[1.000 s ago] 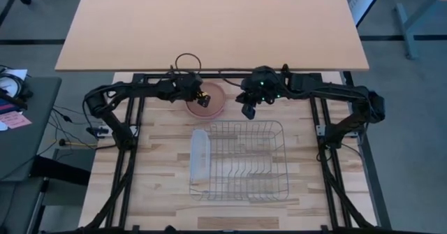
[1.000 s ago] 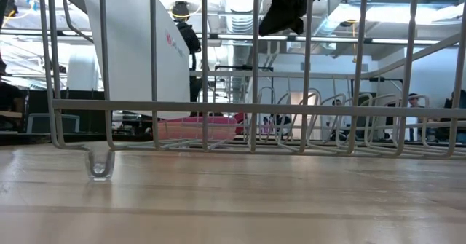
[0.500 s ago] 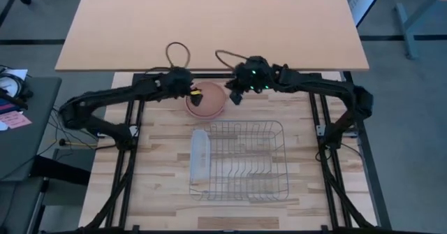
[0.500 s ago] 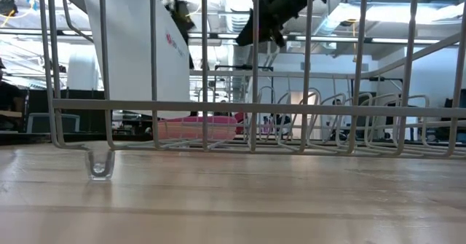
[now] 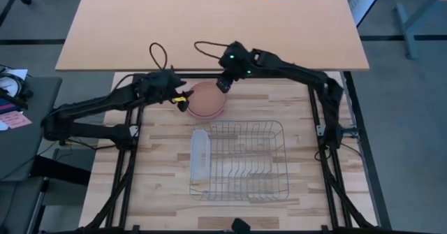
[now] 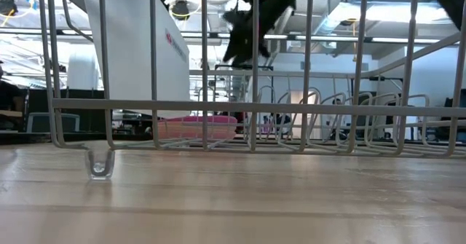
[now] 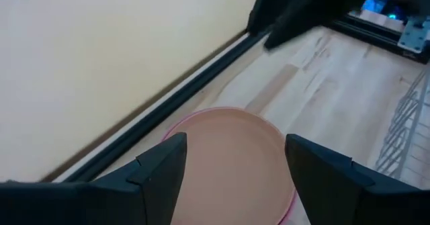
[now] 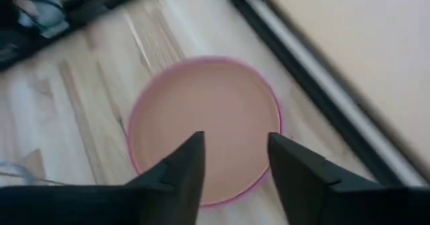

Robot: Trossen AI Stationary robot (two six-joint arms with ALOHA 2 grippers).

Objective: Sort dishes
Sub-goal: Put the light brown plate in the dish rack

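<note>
A stack of round dishes [image 5: 206,100] lies on the wooden table near its far edge. The top one is orange-tan, and pink rims show beneath it [image 8: 201,104] [image 7: 232,134]. In the low view the stack [image 6: 196,126] shows pink through the rack wires. My left gripper [image 5: 181,99] [image 7: 235,158] hovers open just left of the stack, pointing at it. My right gripper [image 5: 224,86] [image 8: 235,151] hangs open above the stack's far right rim, with nothing between its fingers.
A silver wire rack [image 5: 241,161] stands in the table's middle, nearer than the dishes, with a translucent white tray [image 5: 200,154] upright at its left side. A black frame rail [image 5: 230,72] runs along the far edge, and a larger tan table [image 5: 209,24] lies beyond it.
My left gripper has drawn back from over the dishes toward the table's left and has risen. My right gripper has swung from right of the stack toward the left and far edge, coming above the stack's far right rim. The dishes have stayed in place.
</note>
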